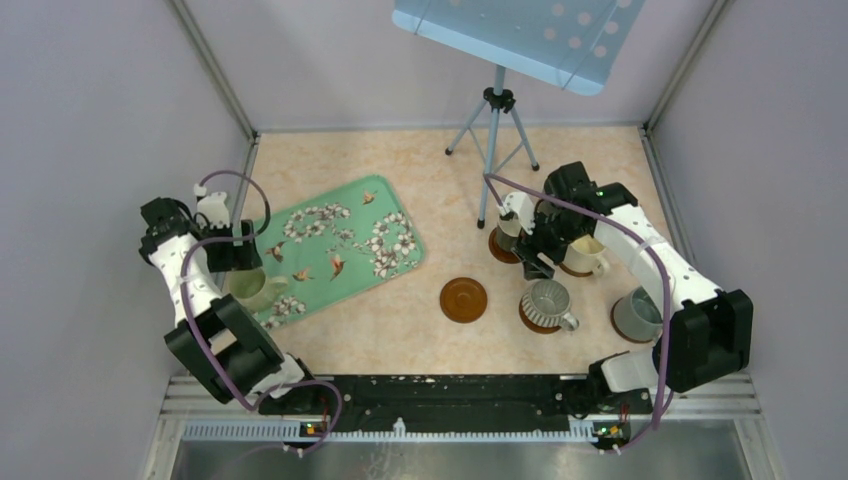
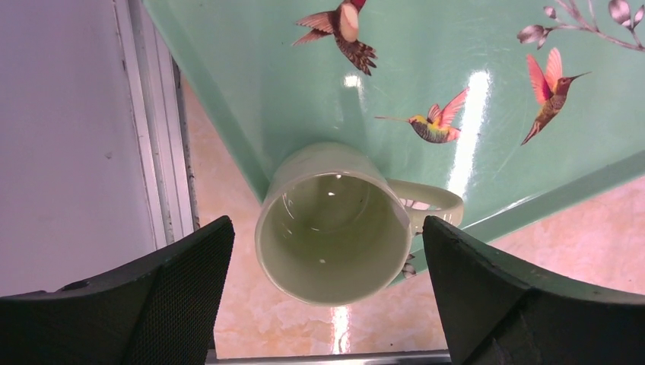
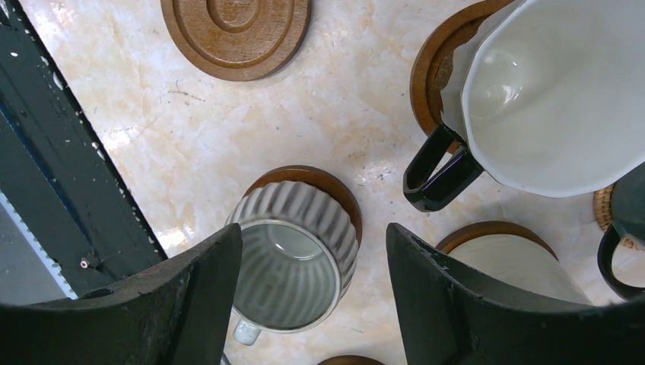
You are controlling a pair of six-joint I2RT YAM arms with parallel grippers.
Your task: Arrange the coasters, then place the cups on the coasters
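From where I stand, the pale green mug (image 2: pixel 332 228) looks like glazed ceramic. I'd expect it to be stiff, fairly heavy for its size, slick under the pads, and likely to chip if it tips or knocks something. The safest hold seems to be across the round body, one finger on each outer wall. The handle should stay clear of both fingers, since it sticks out to one side and would twist in a pinch.

The left end effector (image 2: pixel 327 251) hangs straight above the mug with its jaws spread wide, one on each side of the rim and touching nothing. The mug stands upright at the corner of the green floral tray (image 2: pixel 251 61) nearest the left arm. That is well apart from the free coaster (image 1: pixel 464 299) out on the bench (image 1: pixel 400 330).

It is a plain pale green cylinder, glossy and empty, with a loop handle.

The right end effector (image 3: pixel 312 243) is also spread and holding nothing, above the ribbed grey mug (image 3: pixel 293 220), which is seated on its coaster.
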